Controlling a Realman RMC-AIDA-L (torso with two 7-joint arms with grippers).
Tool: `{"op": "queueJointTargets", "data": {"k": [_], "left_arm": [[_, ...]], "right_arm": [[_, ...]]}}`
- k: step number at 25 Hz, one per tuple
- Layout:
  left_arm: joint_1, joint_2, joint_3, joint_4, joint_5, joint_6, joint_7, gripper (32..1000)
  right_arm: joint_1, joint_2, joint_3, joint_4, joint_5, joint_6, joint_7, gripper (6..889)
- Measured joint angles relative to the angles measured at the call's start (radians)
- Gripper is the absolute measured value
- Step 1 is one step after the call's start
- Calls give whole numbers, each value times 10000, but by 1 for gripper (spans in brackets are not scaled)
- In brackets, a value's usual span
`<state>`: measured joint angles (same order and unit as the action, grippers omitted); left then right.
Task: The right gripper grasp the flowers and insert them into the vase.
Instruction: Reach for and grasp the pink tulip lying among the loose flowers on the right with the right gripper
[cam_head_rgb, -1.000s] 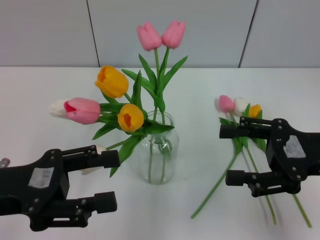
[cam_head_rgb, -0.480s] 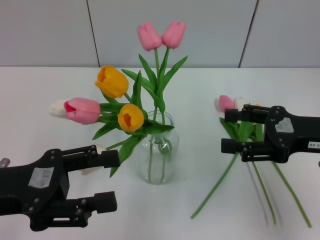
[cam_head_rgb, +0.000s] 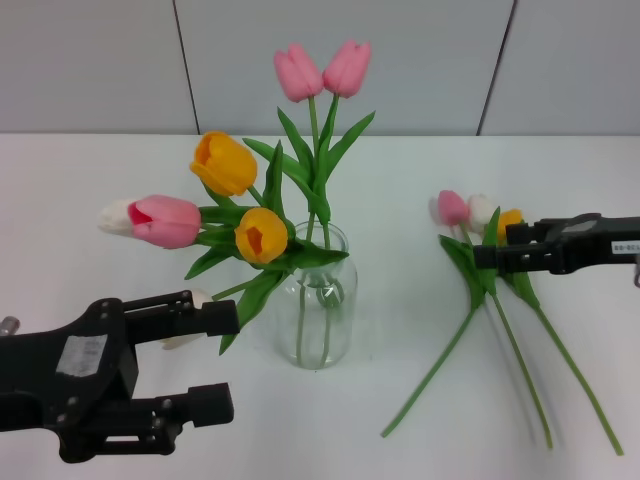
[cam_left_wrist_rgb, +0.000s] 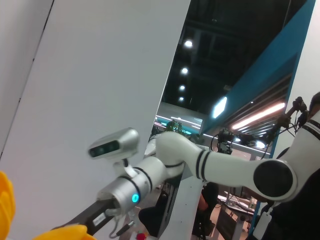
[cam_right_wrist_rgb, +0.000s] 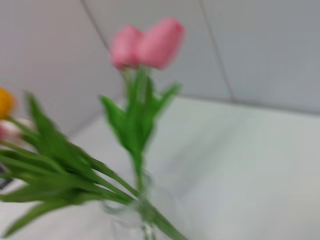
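Note:
The clear glass vase (cam_head_rgb: 318, 300) stands mid-table and holds several tulips, pink ones (cam_head_rgb: 322, 70) tallest; the right wrist view shows them blurred (cam_right_wrist_rgb: 147, 47). Three loose flowers lie on the table to its right: pink (cam_head_rgb: 452, 207), white (cam_head_rgb: 482, 210) and orange (cam_head_rgb: 510, 221), with their stems (cam_head_rgb: 515, 345) running toward me. My right gripper (cam_head_rgb: 492, 246) is over those stems just below the blooms. It is seen nearly edge-on, open, with nothing held. My left gripper (cam_head_rgb: 232, 360) rests open and empty at the front left.
A white table (cam_head_rgb: 90, 180) meets a grey panelled wall behind. The vase's leaves and side blooms (cam_head_rgb: 165, 220) spread out to the left, above my left gripper. In the left wrist view my right arm's blue ring (cam_left_wrist_rgb: 133, 197) shows.
My right gripper has moved back over the loose stems and rolled, so its fingers now lie almost level instead of stacked. The flowers and the left gripper have not moved.

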<state>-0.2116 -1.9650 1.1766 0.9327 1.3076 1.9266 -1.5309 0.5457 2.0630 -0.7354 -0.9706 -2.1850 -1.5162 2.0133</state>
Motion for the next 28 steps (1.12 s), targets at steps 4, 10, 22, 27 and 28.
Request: {"op": "queueJointTargets", "data": {"k": [4, 10, 22, 27, 28], "left_arm": [[-6, 0, -1, 0, -4, 1, 0, 803], [-58, -1, -1, 0, 19, -10, 0, 803], [-155, -26, 33, -302, 27, -16, 78, 803], [-203, -39, 64, -307, 28, -15, 83, 803], [-205, -44, 64, -308, 28, -15, 84, 803]], "right_arm": [[748, -10, -7, 35, -1962, 416, 1565, 832], [1686, -13, -21, 164, -4795, 905, 2970, 828], [3498, 6, -126, 3688, -6737, 3513, 4008, 821], [3801, 22, -576, 4427, -6751, 4284, 4337, 818], [3830, 20, -837, 4561, -6754, 4447, 4545, 818]]}}
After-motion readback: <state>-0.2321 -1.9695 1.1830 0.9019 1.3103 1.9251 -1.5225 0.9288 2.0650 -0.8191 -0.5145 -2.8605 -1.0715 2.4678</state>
